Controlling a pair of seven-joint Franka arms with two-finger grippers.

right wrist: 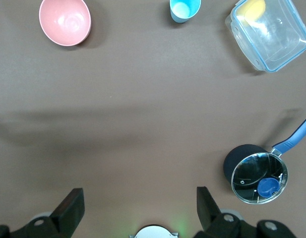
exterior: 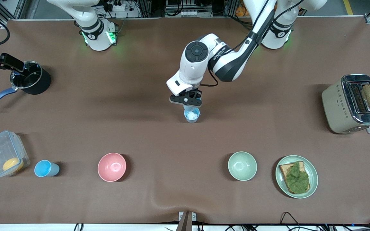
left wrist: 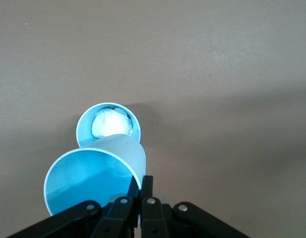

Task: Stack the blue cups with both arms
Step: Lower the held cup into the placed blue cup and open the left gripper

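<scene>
Left claw (exterior: 186, 102) clenched on the rim wall of a blue cup (left wrist: 95, 176), one finger inside and one outside; held tilted in the air over mid-worktop, just above the cup with the whitish patch (exterior: 192, 115), which stands upright on the worktop (exterior: 140, 96). In the front view the held cup hides under the claw

Third blue cup (exterior: 45, 168) stands near the front edge toward the right arm's end, between the clear lidded box (exterior: 3, 157) and the pink bowl (exterior: 111, 166)

Right claw (right wrist: 138, 210) released, fingers spread wide, waiting high over its own end of the worktop, above the ground by the black saucepan (exterior: 32, 80)

Handling, as judged: cups look thin-walled smooth plastic, light, stiff enough for a rim pinch but liable to flex or slip if squeezed hard. Tapered shape, so they should nest; the tilt needs correcting first. The patch inside the lower cup, possibly crumpled paper, may stop full seating. Best hold: rim wall, as now

Materials: worktop is matte brown sheet, faintly rippled near the front edge. Bowls, pink and pale-green (exterior: 242, 166), glossy and rounded
</scene>
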